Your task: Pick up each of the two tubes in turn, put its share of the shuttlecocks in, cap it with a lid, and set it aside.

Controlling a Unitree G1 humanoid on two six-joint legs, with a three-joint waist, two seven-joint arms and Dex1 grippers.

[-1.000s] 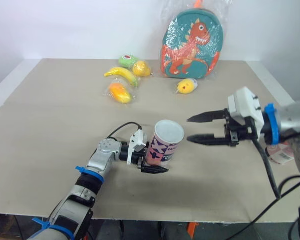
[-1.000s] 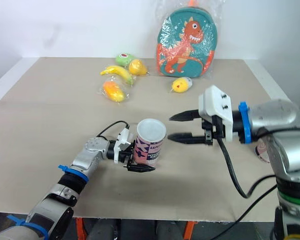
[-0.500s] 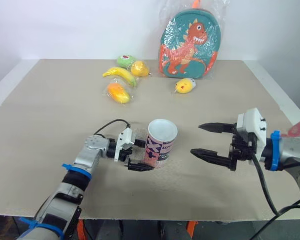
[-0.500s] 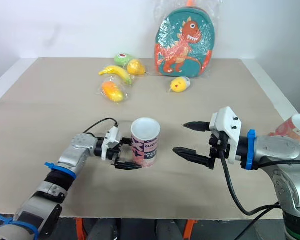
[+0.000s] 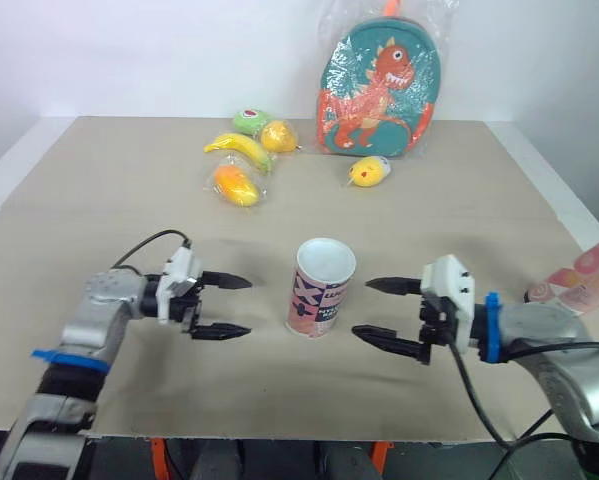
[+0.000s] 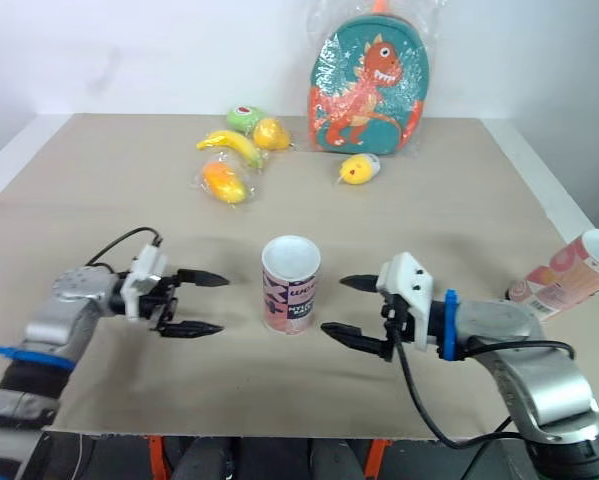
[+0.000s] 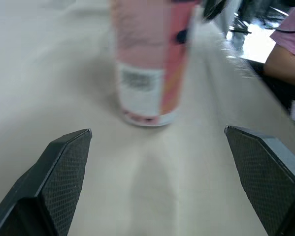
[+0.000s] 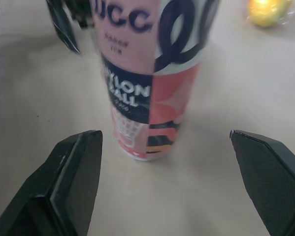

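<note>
While our left gripper (image 5: 247, 306) and right gripper (image 5: 361, 308) hang low over the table (image 5: 99, 210), each with its fingers spread wide apart, the tube (image 5: 319, 290) stands upright between them on the tabletop, touching neither. We see a second tube (image 6: 564, 280) standing upright at the table's right edge. Farther back lie an orange fruit (image 5: 237, 185), a banana (image 5: 241, 150), a yellow toy (image 5: 369, 172), a lemon (image 5: 281, 136) and a green fruit (image 5: 251, 121), all bagged. A dinosaur backpack (image 5: 384, 85) stands at the far edge.

Tube 1 (image 5: 323, 290): pink/navy print, white top, upright, ctr. Tube 2 (image 6: 564, 282): pink, upright, far right.
</note>
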